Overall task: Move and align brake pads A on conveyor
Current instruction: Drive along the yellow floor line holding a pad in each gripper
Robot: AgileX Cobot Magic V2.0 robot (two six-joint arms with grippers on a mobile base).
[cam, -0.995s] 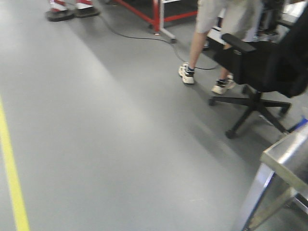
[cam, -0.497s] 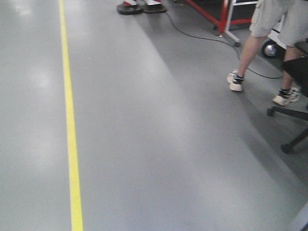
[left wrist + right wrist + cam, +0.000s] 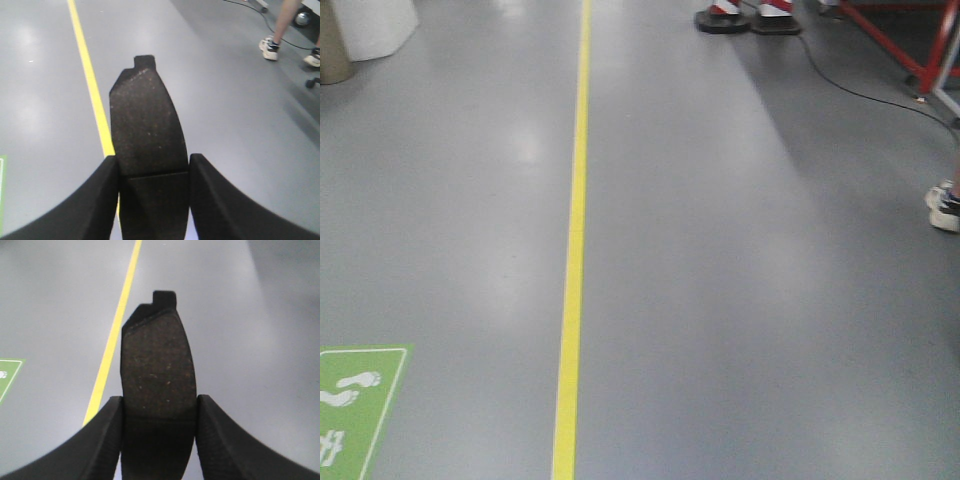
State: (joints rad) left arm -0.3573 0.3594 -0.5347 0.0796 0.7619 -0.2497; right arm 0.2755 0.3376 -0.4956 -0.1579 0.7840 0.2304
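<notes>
In the left wrist view a dark, slightly curved brake pad (image 3: 145, 125) with a small tab at its top end stands out ahead of my left gripper (image 3: 153, 167), which is shut on its sides. The right wrist view shows the same hold: my right gripper (image 3: 159, 407) is shut on a second brake pad (image 3: 157, 365), its speckled grey-brown face toward the camera. Both pads hang above grey floor. The conveyor is out of view, and neither gripper shows in the front view.
A yellow floor line (image 3: 575, 240) runs away from me down the grey floor. A green footprint sign (image 3: 350, 405) lies at the lower left. A person's shoes (image 3: 270, 47) and a black cable (image 3: 860, 85) are to the right, a red frame (image 3: 910, 45) at the far right.
The front view has swung left: the office chair, the steel table corner and the person have slid out to the right, and the yellow line now sits near the middle.
</notes>
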